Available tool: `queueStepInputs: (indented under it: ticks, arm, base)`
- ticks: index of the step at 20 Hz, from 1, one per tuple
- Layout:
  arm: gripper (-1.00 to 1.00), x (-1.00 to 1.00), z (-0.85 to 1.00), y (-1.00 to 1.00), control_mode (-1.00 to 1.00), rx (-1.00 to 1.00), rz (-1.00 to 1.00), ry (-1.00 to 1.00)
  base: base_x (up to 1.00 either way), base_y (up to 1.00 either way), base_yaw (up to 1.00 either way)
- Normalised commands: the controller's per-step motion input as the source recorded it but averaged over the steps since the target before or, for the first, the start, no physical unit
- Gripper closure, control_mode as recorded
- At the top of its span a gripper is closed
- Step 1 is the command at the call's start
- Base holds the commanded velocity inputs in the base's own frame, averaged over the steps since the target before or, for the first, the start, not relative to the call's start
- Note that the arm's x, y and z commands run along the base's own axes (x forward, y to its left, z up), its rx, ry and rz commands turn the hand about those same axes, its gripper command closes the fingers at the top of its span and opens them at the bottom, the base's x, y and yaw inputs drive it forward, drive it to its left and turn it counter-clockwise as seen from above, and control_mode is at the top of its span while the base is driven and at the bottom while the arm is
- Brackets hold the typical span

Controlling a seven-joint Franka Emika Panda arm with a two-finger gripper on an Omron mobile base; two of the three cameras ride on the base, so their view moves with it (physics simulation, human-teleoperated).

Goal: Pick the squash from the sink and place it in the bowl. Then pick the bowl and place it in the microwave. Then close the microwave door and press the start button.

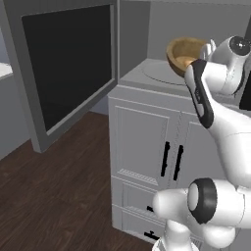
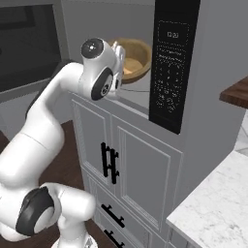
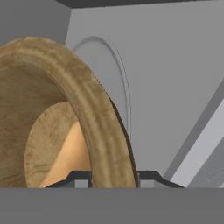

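At left in the left base view, the microwave door [image 1: 68,68] stands open. Upper right, the wooden bowl [image 1: 184,54] sits inside the microwave [image 2: 140,82], holding the squash [image 3: 70,155]. In the hand view, the gripper [image 3: 113,177] pinches the bowl's rim.

Grey panelled cabinet doors [image 1: 147,147] with black handles [image 1: 172,160] stand over a dark wood floor [image 1: 59,196], with a white marble counter [image 2: 218,208] near on the right.
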Motion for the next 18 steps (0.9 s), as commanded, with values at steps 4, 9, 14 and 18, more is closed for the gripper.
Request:
queueStepInputs:
  ticks: [4,9,14,18]
  arm:
    - [1.0,0.47,-0.32,-0.11,-1.0,0.0,0.0,0.03]
    - [1.0,0.44,-0.28,-0.02,-1.0,0.0,0.0,0.03]
    - [1.0,0.44,-0.04,-0.08,-1.0,0.0,0.0,0.0]
    - [-1.0,0.48,-0.22,-0.03,-1.0,0.0,0.0,0.01]
  base:
    - [0.0,0.0,0.0]
    - [0.0,0.0,0.0]
    - [0.0,0.0,0.0]
    - [0.0,0.0,0.0]
